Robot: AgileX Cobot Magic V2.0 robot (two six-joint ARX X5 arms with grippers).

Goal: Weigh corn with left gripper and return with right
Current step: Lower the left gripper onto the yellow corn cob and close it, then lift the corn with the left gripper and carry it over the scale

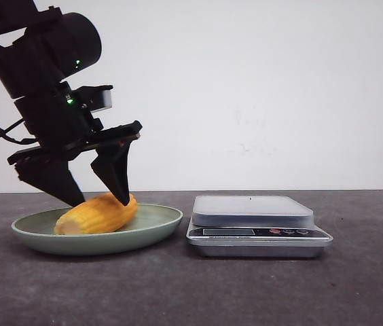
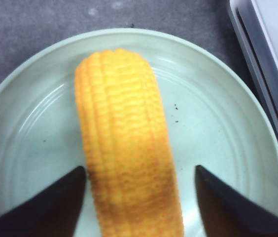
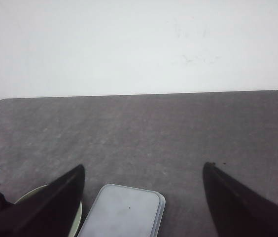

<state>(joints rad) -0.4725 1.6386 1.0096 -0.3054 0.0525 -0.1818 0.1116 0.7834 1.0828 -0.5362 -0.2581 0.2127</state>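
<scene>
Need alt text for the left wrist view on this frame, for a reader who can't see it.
A yellow-orange corn cob lies lengthwise on a pale green plate, with the left end effector open and one dark finger on each side of it. The fingers sit close to the cob; contact cannot be told. A scale's metal edge shows beside the plate.

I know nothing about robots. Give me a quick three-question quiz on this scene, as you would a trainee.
1. True or false: the corn lies on the scale.
2. The left gripper is: A) shut on the corn, B) open, a finger on either side of it, C) far above it.
3. What holds the corn?

Key: 1 false. 2 B; gaps show between the fingers and the cob. 3 The green plate.
</scene>
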